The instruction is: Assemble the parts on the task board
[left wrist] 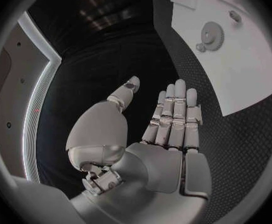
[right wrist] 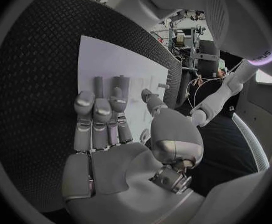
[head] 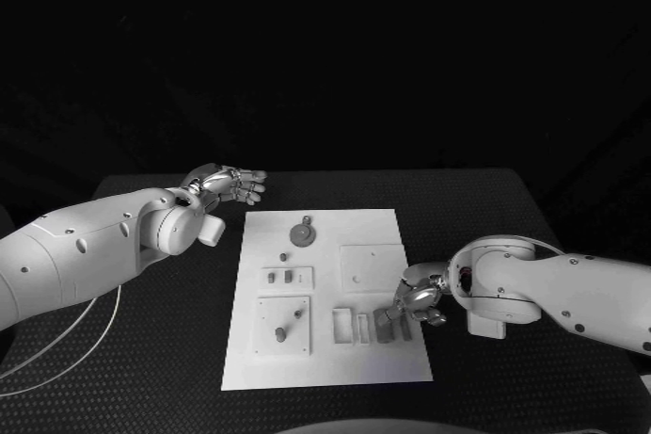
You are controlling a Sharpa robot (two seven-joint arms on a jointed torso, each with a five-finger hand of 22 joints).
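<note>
In the middle of the black table (head: 163,359), seen from the head, lies the white task board (head: 325,302), its long side running from near to far. A grey gear-shaped part (head: 304,233) lies flat on its far half; two bar-shaped parts (head: 395,325) lie flat at its near right, beside two empty slots. The right hand (head: 418,300) hangs over the board's right edge, its fingers over those bars, gripping neither; whether they touch one I cannot tell from here. The left hand (head: 228,186) hovers off the board's far left corner, over bare table, holding nothing.

From the left wrist, the left hand (left wrist: 164,134) shows a flat palm with straight fingers side by side and the thumb apart, empty. The gear-shaped part (left wrist: 210,35) lies on the board (left wrist: 248,79) beyond.

From the right wrist, the right hand (right wrist: 120,139) is spread, fingertips (right wrist: 102,106) over the two bars (right wrist: 110,83), nothing in its palm.
</note>
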